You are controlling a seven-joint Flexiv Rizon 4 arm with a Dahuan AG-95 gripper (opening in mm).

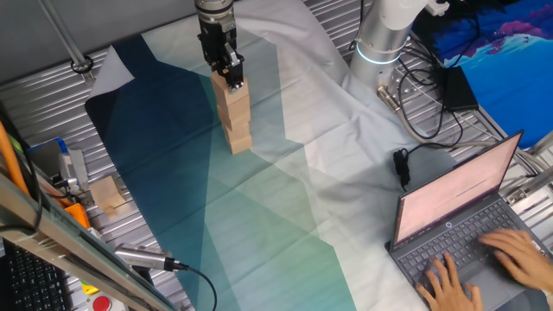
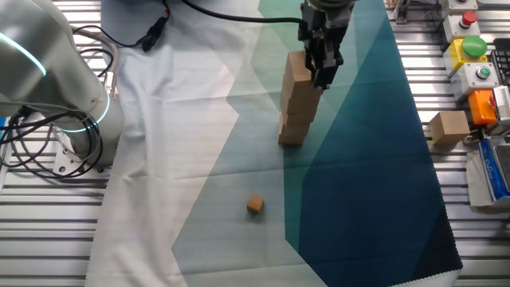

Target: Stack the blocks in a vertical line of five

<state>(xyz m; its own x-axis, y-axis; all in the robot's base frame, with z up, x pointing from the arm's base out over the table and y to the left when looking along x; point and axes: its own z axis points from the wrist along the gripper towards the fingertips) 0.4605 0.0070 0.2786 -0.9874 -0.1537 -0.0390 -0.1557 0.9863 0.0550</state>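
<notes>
A slightly crooked stack of several light-tan wooden blocks (image 1: 235, 121) (image 2: 296, 112) stands on the teal part of the cloth. My gripper (image 1: 230, 76) (image 2: 323, 68) comes straight down onto the top block (image 1: 232, 86) (image 2: 296, 68), and its fingers are shut on that block's sides. One more block (image 1: 108, 192) (image 2: 449, 127) of the same kind lies apart from the stack, off the cloth on the ribbed metal table. The gripper hides part of the top block.
A much smaller wooden cube (image 2: 255, 205) lies on the cloth in front of the stack. The arm's base (image 1: 380, 39) (image 2: 60, 88) and its cables stand beside the cloth. A laptop (image 1: 458, 216) with hands typing sits at one corner. A button box (image 2: 470, 56) lies near the lone block.
</notes>
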